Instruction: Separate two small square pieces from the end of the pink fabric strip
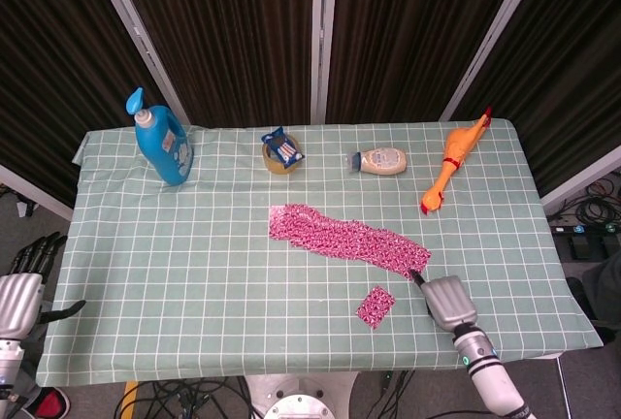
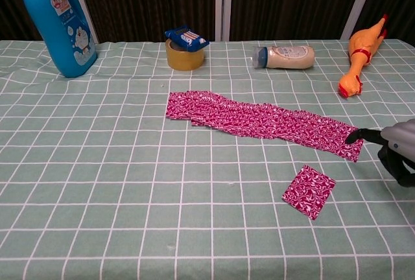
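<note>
The pink fabric strip (image 1: 347, 237) lies flat across the middle of the checked worktop (image 1: 194, 264), running diagonally. One small square piece (image 1: 375, 306) lies loose on the cloth, just below the strip's right end and apart from it. The right hand (image 1: 446, 301) sits just right of that end, one dark fingertip (image 2: 355, 137) touching the strip's corner; whether its other fingers are apart or together cannot be told. The left hand (image 1: 21, 288) hangs off the worktop, far left of the strip, fingers apart and holding nothing.
</note>
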Controlling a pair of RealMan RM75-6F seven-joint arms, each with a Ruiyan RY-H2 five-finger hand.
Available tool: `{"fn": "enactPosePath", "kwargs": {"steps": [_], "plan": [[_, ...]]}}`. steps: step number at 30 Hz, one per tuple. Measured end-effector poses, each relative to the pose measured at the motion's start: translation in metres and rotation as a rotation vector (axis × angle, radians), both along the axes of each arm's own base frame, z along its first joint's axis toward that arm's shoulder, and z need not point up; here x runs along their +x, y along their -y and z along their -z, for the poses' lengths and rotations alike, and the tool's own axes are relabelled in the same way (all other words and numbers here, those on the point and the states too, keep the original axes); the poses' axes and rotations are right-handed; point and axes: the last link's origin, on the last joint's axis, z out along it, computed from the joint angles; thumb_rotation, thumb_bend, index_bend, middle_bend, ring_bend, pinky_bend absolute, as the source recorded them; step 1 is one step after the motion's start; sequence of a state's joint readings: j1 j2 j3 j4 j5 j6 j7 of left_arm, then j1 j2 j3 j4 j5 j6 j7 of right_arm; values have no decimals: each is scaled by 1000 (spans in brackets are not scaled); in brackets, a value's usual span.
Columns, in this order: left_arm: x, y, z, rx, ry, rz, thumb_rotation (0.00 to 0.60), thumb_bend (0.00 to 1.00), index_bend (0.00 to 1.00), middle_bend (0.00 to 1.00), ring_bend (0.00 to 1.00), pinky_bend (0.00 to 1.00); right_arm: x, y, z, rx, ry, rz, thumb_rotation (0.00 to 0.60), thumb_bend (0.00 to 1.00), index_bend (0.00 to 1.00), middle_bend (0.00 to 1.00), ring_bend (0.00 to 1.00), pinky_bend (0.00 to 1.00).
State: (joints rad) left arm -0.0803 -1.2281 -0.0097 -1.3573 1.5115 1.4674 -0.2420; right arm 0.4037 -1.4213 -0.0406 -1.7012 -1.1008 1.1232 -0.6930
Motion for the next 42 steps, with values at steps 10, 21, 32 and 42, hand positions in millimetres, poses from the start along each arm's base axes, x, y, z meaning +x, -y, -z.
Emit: {"fn": "enactPosePath", "kwargs": {"steps": [10,21,32,42], "plan": [[-4,-2,2,-17,-3,-21,600,93,55,30,0,95,-9,28,15,-16,-33,40,600,1000,170,924,774,614],[-3,-2,3,-23,1,-26,600,94,55,30,0,95,-12,26,20,15,-46,55,600,1000,170,924,774,614],[-3,-1,4,-26,-1,-25,600,94,55,30,0,95,-26,9,11,57,-52,108,600,1000,168,924,774,614],[-1,-2,6,-33,-2,-22,600,94,55,30,0,95,-45,-17,-10,56,-47,161,600,1000,167,924,774,614]]}}
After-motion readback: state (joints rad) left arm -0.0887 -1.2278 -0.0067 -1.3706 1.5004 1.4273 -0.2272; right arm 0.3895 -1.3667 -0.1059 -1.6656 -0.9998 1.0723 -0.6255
